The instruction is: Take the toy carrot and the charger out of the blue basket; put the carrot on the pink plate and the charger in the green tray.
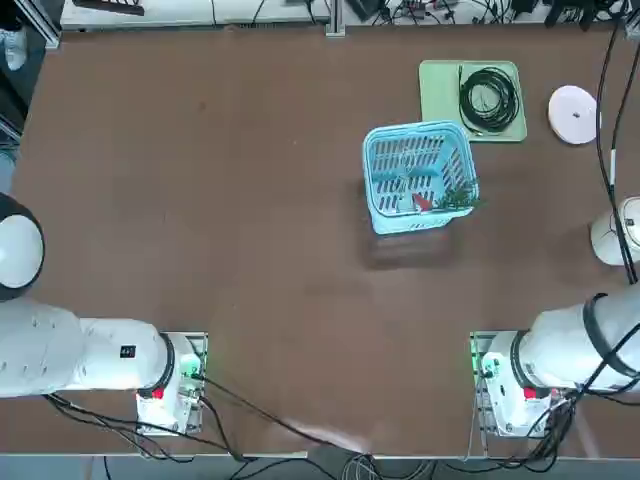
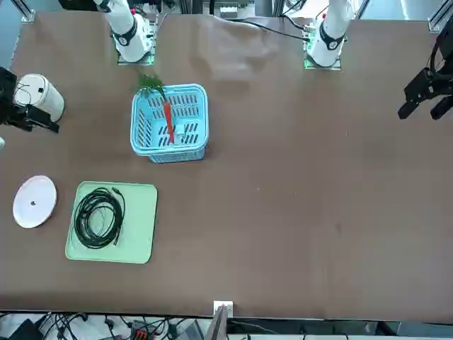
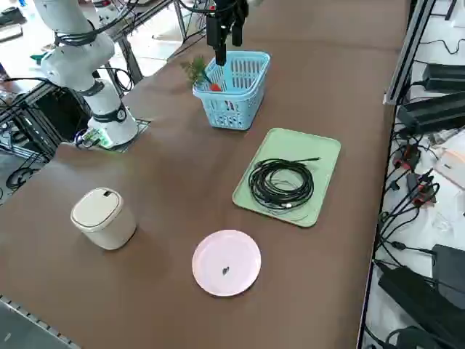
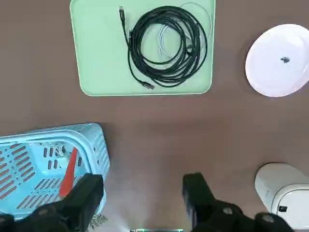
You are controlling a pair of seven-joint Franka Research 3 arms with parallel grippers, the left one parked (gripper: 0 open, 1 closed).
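The blue basket [image 1: 372,160] stands mid-table, right of centre. Inside it the toy carrot [image 1: 424,203] lies slanted, its green leaves hanging over the rim on the robot's side [image 2: 150,85]. A small whitish block, the charger [image 2: 182,130], rests on the basket floor beside the carrot. The green tray [image 1: 438,92] lies beyond the basket, and the pink plate [image 1: 573,113] sits to its right. My right gripper [image 4: 141,192] hangs high above the table, off the basket's right side, open with nothing between its fingers. In the right side view the gripper [image 3: 221,55] points straight down.
A coiled black cable [image 1: 488,98] with a thin pale loop fills much of the tray. A white lidded canister [image 1: 612,232] stands near the table's right edge. Bare brown table [image 1: 200,200] stretches left of the basket.
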